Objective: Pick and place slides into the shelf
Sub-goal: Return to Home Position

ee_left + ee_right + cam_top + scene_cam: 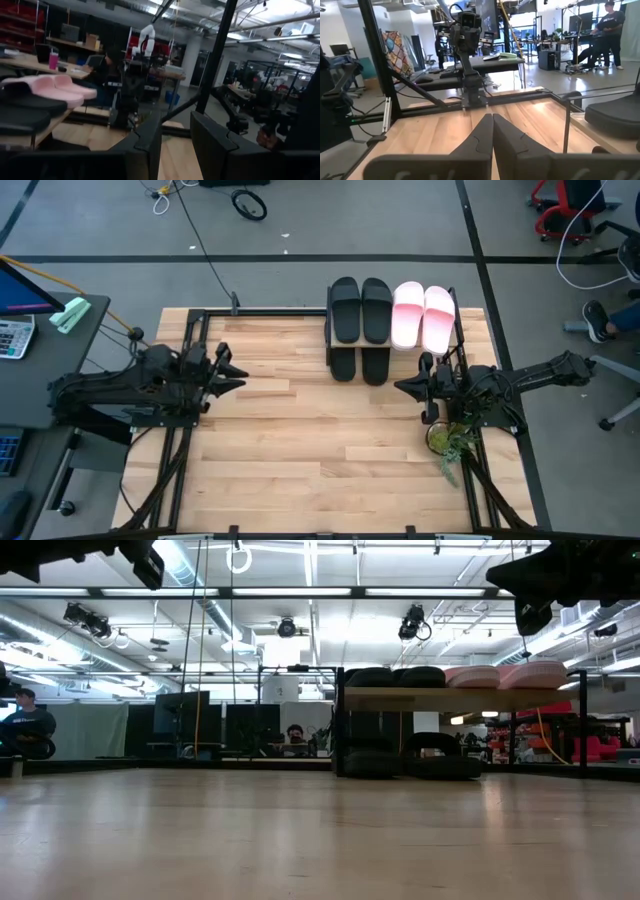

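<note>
The big wooden table is bare in the middle. The left arm sits at the left side of it and the right arm sits at the right side. The left one is well away from the shoes, but the right gripper is close to them. I think they rest there because no shoe is left to pick up.

The shelf stands at the far edge of the table, a bit to the right. All six slides are in it. Two black slides lie on the top board, side by side. Two pink slides lie just to their right. The top looks full, so I think that is why the last two black slides are tucked under it, with their near ends poking out.

The left gripper points to the middle, fingers a little apart, with nothing in it. The right gripper is near the shelf's right end, fingers pressed together, also with nothing in it.
</note>
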Action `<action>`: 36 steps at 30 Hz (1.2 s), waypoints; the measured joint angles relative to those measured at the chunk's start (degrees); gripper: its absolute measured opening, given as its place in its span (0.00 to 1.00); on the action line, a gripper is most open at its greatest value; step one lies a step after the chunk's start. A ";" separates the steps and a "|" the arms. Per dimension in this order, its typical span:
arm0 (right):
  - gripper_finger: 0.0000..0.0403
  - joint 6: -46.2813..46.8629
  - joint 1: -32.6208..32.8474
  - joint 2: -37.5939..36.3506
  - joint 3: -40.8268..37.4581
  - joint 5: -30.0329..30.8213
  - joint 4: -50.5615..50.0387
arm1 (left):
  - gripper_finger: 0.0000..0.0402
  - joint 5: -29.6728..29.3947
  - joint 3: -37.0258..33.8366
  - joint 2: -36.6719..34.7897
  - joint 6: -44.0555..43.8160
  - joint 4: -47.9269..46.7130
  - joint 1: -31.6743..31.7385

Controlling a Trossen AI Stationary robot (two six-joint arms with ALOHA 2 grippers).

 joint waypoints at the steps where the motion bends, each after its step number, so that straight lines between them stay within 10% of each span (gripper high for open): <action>1: 0.03 -0.02 0.00 -0.02 0.00 -0.01 -0.02 | 0.27 0.00 0.00 -0.64 0.04 -1.26 0.00; 14: 0.03 2.32 0.02 0.00 0.00 0.00 -0.37 | 0.27 -9.92 0.00 -2.13 2.64 -6.94 0.00; 36: 0.03 4.90 0.02 0.00 0.00 0.06 -0.37 | 0.27 -10.14 -0.02 -2.53 -1.60 -6.99 -0.14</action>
